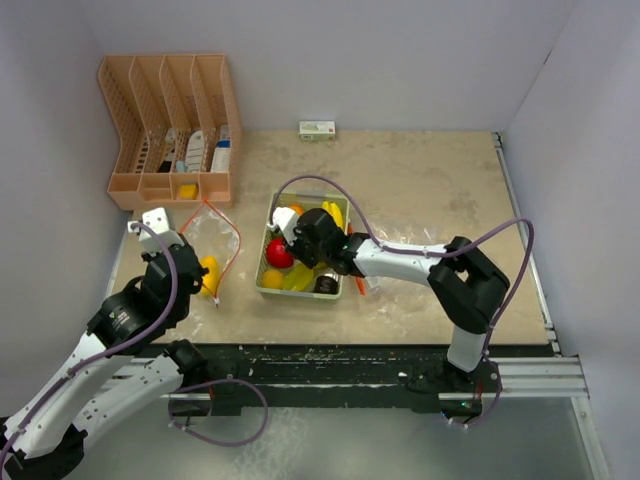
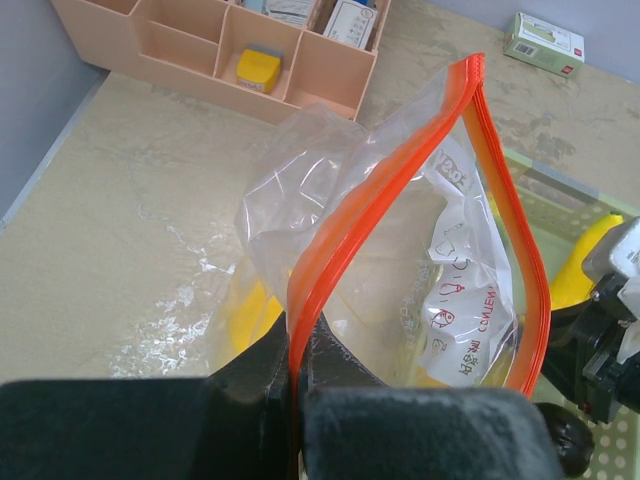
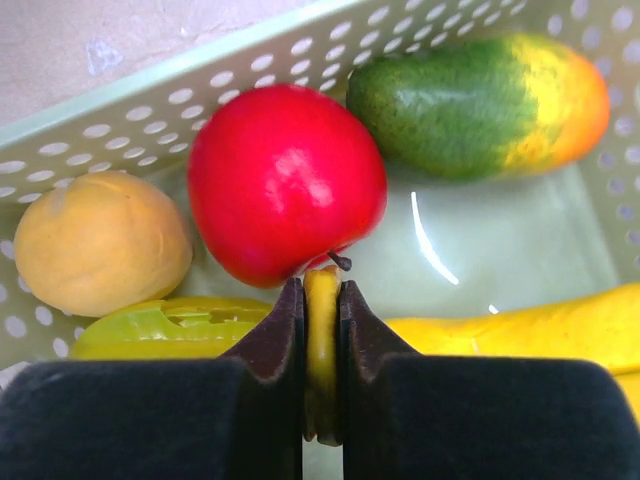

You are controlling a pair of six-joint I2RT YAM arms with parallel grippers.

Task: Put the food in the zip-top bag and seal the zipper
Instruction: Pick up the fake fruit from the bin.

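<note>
Over the desk (image 1: 430, 200), the top view shows the bag (image 1: 212, 238) lying left of the green tray (image 1: 262, 291), its orange zipper (image 1: 237, 245) unsealed and bowed into a loop. The left claw (image 1: 197, 272) sits at its near edge, where a yellow fruit (image 1: 210, 276) seems to lie inside the plastic. The right claw (image 1: 296, 252) reaches down into the tray beside the red apple (image 1: 279, 254), and a peach organizer (image 1: 170, 110) stands at the far left. From the left wrist, the left claw (image 2: 297, 400) is clenched on one side of the zipper (image 2: 400, 200), so the bag's mouth gapes toward the tray. From the right wrist, the right claw (image 3: 322, 330) is clamped on the thin yellow, brown-tipped stem of the bananas (image 3: 170, 325), just below the apple (image 3: 285, 180). A green-red mango (image 3: 480, 100) lies beyond, a pale orange round fruit (image 3: 100, 240) at the left and a long yellow fruit (image 3: 520, 325) at the right, all inside the tray (image 3: 200, 70). I judge the job to be at an early stage: at most one fruit is bagged, the others lie in the tray, and sealing is not yet begun.
</note>
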